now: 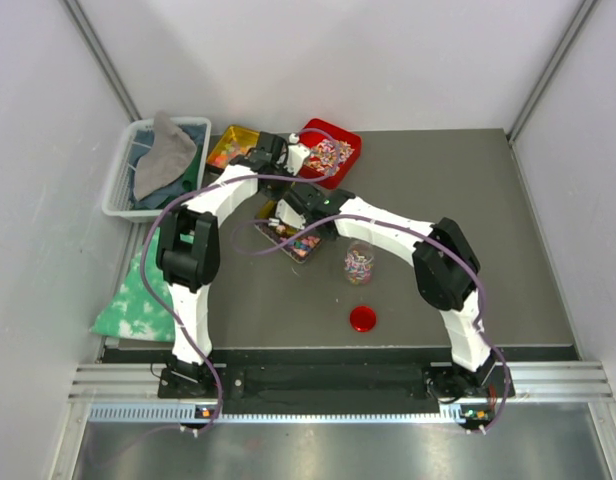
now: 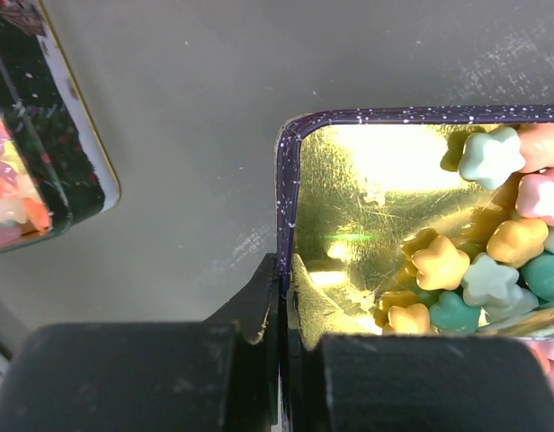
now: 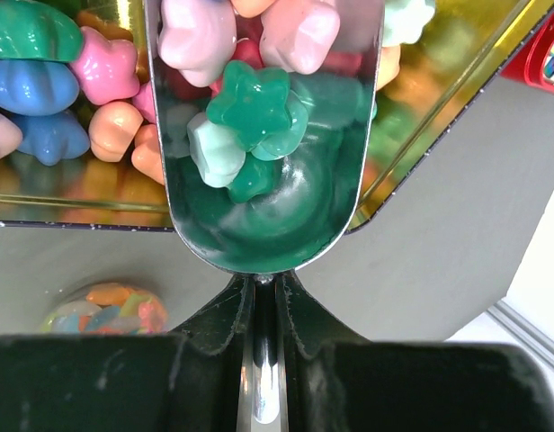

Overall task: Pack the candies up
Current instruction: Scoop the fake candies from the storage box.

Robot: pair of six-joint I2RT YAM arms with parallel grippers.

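The tray (image 2: 349,207) is running off the right edge, the scoop (image 3: 286,216) off the top; the jar (image 3: 104,308) is showing blurred.

You find nothing to read here. No lettering, label, brand, number or sign is legible in any of the three views.

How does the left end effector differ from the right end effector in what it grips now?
The left end effector is shut on the rim of a gold-lined tray; the right end effector is shut on the thin handle of a metal scoop. The left one pinches a wall, one finger on each side; the right one's scoop carries star-shaped candies. Both are shut, and both wrist views show a gold tray lining.
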